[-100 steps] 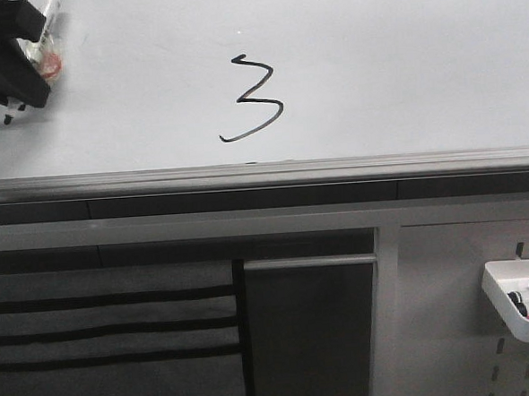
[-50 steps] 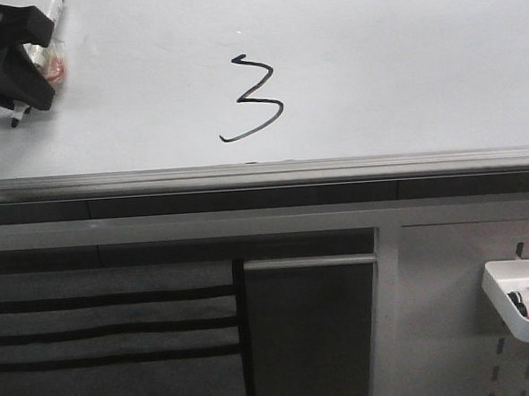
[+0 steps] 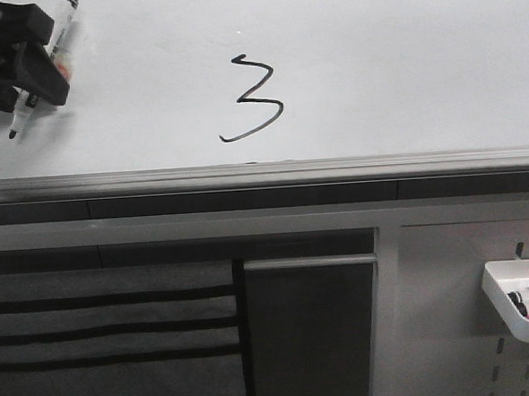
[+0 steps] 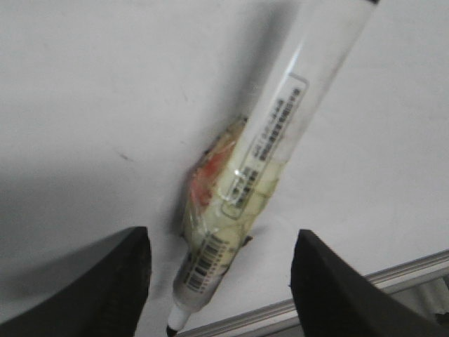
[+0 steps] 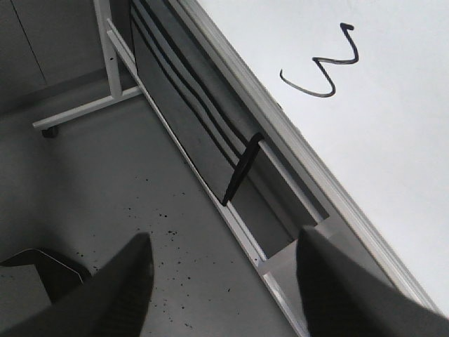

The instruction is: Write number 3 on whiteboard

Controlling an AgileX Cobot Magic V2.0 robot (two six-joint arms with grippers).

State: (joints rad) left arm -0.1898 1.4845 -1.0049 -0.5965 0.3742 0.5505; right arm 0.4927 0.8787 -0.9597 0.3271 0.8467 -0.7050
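Showing a finished thin black hand-drawn number 3 mid-board on the large white glossy whiteboard, writing apparently complete; left gripper spread wide around the uncapped white-barrelled marker, right gripper open, empty.

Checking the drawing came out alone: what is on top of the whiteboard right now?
On the whiteboard: the black number 3 and, far left, a marker under the left gripper. Board beneath the gripper is hidden.
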